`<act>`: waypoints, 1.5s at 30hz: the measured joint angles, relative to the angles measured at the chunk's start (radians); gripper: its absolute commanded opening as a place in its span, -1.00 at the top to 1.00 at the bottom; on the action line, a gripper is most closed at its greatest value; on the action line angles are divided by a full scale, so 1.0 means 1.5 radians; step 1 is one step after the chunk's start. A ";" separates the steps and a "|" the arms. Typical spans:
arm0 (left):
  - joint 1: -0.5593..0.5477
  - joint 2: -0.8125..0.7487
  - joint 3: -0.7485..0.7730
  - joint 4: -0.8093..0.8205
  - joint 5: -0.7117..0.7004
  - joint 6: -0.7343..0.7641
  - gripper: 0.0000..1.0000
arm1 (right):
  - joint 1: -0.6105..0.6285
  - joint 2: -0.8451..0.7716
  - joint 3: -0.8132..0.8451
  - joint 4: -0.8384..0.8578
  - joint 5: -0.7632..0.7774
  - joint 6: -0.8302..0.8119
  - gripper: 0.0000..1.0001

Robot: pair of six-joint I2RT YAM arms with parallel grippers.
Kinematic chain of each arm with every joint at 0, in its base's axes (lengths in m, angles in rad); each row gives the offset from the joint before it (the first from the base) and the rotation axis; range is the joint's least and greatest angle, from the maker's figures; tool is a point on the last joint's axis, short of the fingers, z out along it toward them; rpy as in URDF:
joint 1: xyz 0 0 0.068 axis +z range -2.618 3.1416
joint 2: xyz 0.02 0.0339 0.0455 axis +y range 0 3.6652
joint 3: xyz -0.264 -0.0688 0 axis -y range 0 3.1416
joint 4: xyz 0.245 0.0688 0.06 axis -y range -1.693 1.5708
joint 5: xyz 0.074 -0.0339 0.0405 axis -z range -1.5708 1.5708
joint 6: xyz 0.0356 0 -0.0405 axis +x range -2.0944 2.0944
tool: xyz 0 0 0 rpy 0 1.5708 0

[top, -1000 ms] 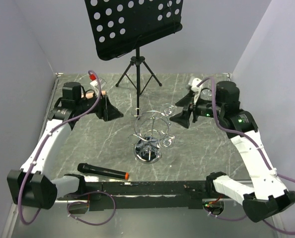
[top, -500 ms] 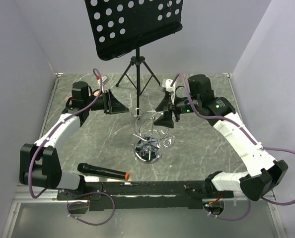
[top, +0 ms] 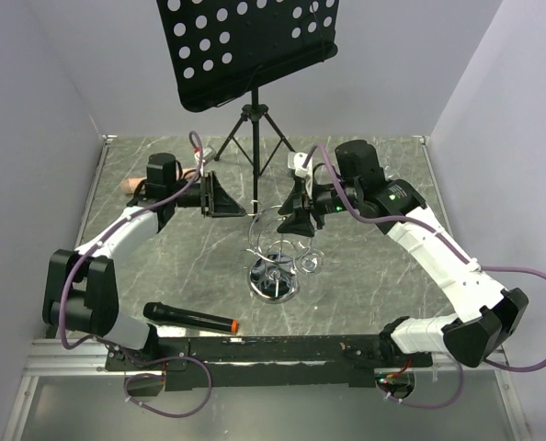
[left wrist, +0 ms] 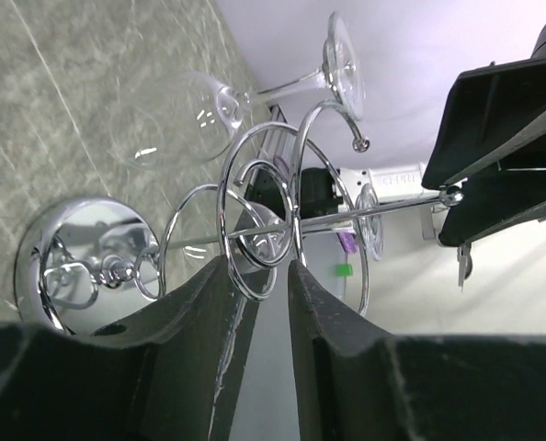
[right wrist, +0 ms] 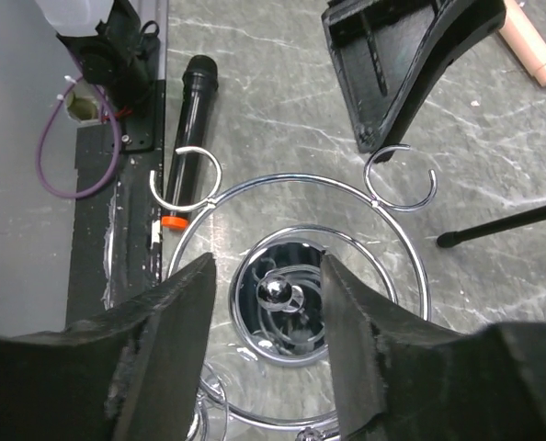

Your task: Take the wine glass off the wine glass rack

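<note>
Grips nothing with narrowly parted left gripper (left wrist: pixel 259 271) or wider right gripper (right wrist: pixel 266 266) over wine glass rack (top: pixel 273 278). Hangs wine glass (left wrist: pixel 176 115) at rack's 3 o'clock, bowl down, stem vertical.

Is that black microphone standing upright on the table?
No, the microphone lies flat on its side on the table, close to the arms' bases.

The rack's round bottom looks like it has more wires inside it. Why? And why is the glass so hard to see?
Left wrist view: the wine glass rack's shiny base mirrors its own wire loops, and the wine glass shows only by its outline and white glints. Right wrist view: the base mirrors the rings above it. Top view: the clear glass nearly vanishes against the marbled table.
</note>
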 measured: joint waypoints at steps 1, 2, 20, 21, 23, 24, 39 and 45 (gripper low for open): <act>-0.004 0.004 0.000 -0.001 0.002 0.000 0.28 | 0.001 0.001 0.000 0.000 0.003 -0.001 -0.06; -0.007 0.009 0.001 -0.002 0.004 0.001 0.29 | 0.003 0.003 0.000 0.000 0.007 -0.002 -0.03; -0.026 0.049 0.035 0.010 0.037 -0.043 0.98 | 0.015 0.025 0.007 0.013 0.044 -0.015 1.00; -0.023 0.049 0.035 0.014 0.037 -0.042 0.99 | 0.015 0.031 0.016 0.010 0.047 -0.014 1.00; -0.018 0.050 0.035 0.034 0.036 -0.046 0.98 | 0.016 0.048 0.034 0.010 0.057 -0.014 1.00; -0.015 0.050 0.035 0.040 0.036 -0.048 0.98 | 0.017 0.060 0.047 0.009 0.060 -0.014 1.00; 0.051 0.050 0.033 0.160 0.019 -0.125 0.98 | 0.019 0.166 0.164 -0.020 0.091 -0.035 1.00; 0.055 0.050 0.033 0.170 0.017 -0.135 0.98 | 0.020 0.186 0.189 -0.025 0.106 -0.036 1.00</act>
